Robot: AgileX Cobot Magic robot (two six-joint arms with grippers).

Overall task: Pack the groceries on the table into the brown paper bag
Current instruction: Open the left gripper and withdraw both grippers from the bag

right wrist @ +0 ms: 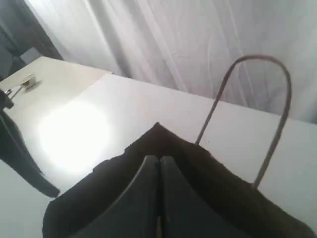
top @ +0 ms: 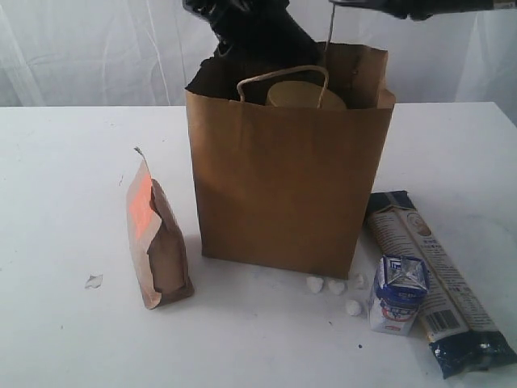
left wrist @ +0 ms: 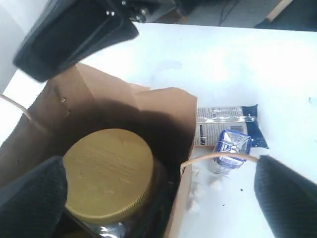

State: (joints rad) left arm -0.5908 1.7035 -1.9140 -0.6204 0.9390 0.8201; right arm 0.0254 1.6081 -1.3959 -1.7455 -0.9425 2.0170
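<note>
In the left wrist view we see the left gripper's point(left wrist: 158, 203) 2 padded fingers point(left wrist: 34, 198) spread wide & released, gripping nothing. Btw them, lower down, sits the olive-gold lid of the jar point(left wrist: 106, 171), upright inside the brown paper bag point(left wrist: 168, 106). 1 finger is close by the lid's edge; the other hangs out past the bag's rim, over the table point(left wrist: 237, 64). We can't tell whether either pad touches the jar. In the ext. view the left arm drops into the bag's mouth from above, & the lid shows just over the front rim, behind the front handle point(top: 283, 73).

The right gripper's point(right wrist: 159, 171) fingers are pressed tight together, w/ no gap. A looped rear handle point(right wrist: 261, 56) stands up just beyond them. In the ext. view a thin strand runs from the bag's rim up to that gripper, but we can't tell if it's pinched.

The bag stands upright mid-table. On the ext. view's left the pouch point(top: 157, 242) stands near it but apart. On that view's right the carton point(top: 397, 293) stands just beside the packet point(top: 440, 283), which lies flat w/ 1 end near the bag's base. Approx. 4 white crumbs point(top: 331, 285) lie btw bag & carton, & 1 white scrap point(top: 94, 281) lies left of the pouch.
</note>
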